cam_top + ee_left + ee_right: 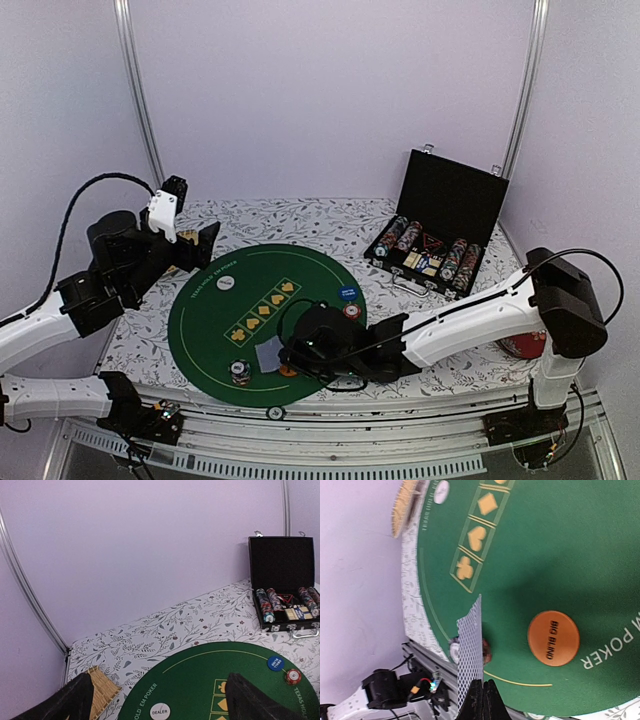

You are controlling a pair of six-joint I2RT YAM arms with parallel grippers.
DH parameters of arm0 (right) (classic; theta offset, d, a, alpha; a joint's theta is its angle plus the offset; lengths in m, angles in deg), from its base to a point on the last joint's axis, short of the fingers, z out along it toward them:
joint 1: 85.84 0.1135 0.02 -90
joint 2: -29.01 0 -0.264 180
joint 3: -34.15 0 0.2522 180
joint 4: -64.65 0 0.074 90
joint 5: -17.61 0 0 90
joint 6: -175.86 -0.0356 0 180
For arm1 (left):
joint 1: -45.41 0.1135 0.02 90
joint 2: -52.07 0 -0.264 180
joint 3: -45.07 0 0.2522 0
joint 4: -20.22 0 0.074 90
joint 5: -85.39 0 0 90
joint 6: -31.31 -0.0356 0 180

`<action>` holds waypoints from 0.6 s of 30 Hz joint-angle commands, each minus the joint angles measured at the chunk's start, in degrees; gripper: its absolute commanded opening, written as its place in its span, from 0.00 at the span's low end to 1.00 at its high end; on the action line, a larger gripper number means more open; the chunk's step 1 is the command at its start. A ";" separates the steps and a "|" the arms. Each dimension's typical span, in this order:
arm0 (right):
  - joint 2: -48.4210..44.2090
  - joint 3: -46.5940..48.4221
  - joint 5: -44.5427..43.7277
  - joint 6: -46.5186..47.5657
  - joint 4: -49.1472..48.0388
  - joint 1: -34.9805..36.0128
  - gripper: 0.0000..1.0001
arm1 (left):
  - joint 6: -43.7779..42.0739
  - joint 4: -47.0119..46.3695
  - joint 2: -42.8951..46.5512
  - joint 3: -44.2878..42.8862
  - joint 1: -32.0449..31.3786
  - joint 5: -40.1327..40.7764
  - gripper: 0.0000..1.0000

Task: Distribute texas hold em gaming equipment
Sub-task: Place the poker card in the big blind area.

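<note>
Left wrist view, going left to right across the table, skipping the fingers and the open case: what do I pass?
bamboo mat → white DEALER button → blue button → red-and-white chip

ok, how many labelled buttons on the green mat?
3: white DEALER button far left, blue SMALL BLIND button right, orange BIG BLIND button near edge. Right arm may hide others.

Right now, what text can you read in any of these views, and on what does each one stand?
"BIG BLIND": orange button.
"DEALER": white button.
"TEXAS HOL" and "OLD' EM POKER", both cut off by the frame: green mat.
Too small to read: print on the blue button, the red-striped chip and the boxes in the case.
</note>
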 commanded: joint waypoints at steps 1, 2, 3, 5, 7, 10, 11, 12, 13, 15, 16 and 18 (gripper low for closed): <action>3.33 2.20 -1.73 -3.80 5.21 2.79 0.02 | 0.35 -0.66 -0.50 0.35 0.74 -1.53 0.94; 3.63 2.23 -1.67 -4.01 5.77 3.28 0.02 | 0.42 -0.59 -0.54 0.29 0.74 -1.71 0.94; 3.82 2.19 -1.66 -4.33 6.08 3.65 0.02 | 0.51 -0.50 -0.50 0.25 0.74 -1.95 0.94; 4.35 1.25 -1.02 -5.98 5.44 4.06 0.02 | 0.66 -0.39 -0.31 0.22 0.71 -2.52 0.94; 4.93 0.53 -0.13 -7.25 4.14 4.07 0.02 | 0.79 -0.39 0.01 0.28 0.72 -2.97 0.94; 5.86 1.83 -1.08 -7.46 3.89 4.15 0.02 | 0.72 -0.40 0.24 0.41 0.76 -2.92 0.94; 6.21 2.14 -1.58 -7.09 4.36 4.10 0.02 | 0.71 -0.39 0.25 0.42 0.72 -2.93 0.94; 6.50 2.22 -1.87 -6.74 4.92 4.07 0.02 | 0.71 -0.39 0.22 0.42 0.78 -2.92 0.94; 6.85 4.10 -2.06 -6.56 5.29 4.07 0.02 | 0.78 -0.39 0.24 0.42 0.72 -2.99 0.94; 7.27 4.32 -2.22 -6.51 5.17 4.15 0.02 | 0.72 -0.39 0.16 0.42 0.71 -3.22 0.94; 7.43 4.15 -2.34 -6.92 4.85 4.12 0.02 | 0.74 -0.39 0.08 0.42 0.72 -3.31 0.94; 7.72 4.07 -2.58 -7.13 4.40 4.12 0.03 | 0.71 -0.35 0.07 0.40 0.73 -3.36 0.94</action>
